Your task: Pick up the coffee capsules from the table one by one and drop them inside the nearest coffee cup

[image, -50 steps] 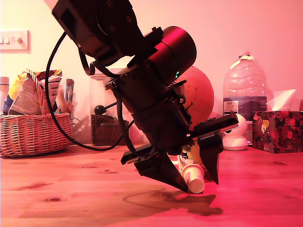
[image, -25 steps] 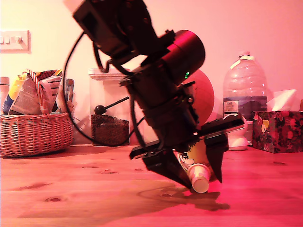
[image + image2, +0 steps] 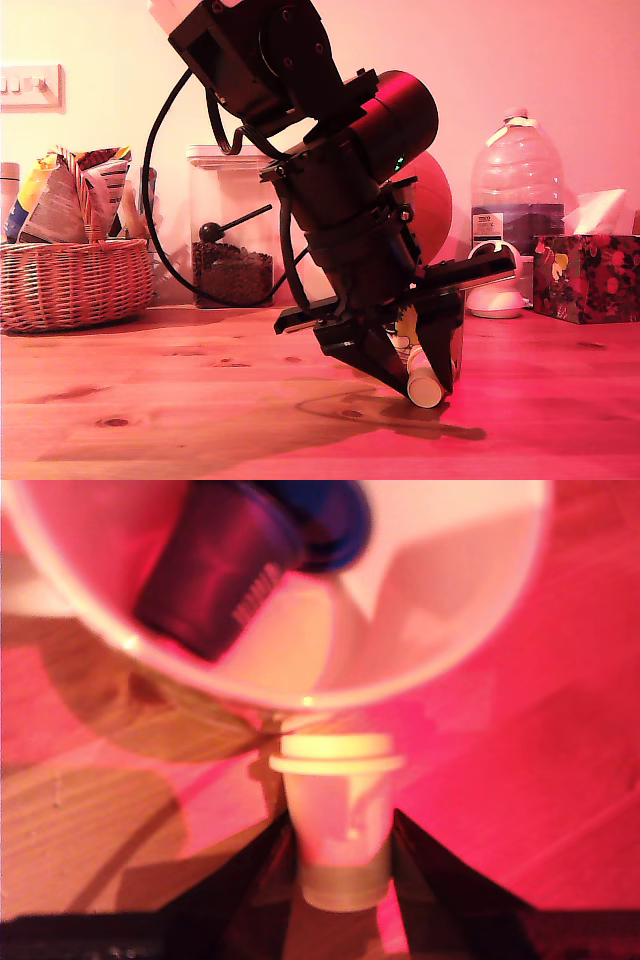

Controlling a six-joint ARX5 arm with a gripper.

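Item, coffee capsule (image 3: 338, 820): pale, tapered, likely light, thin-walled and slick, clamped by its narrow body in your tool (image 3: 340, 855), rim toward the coffee cup (image 3: 440, 630) just beside it over the counter (image 3: 560, 810); grip gently below the rim.

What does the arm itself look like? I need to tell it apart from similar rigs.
A black arm of blocky segments with a glossy black cylinder, a small green light and a looping black cable. Its hand has two dark, tapering wedge fingers.
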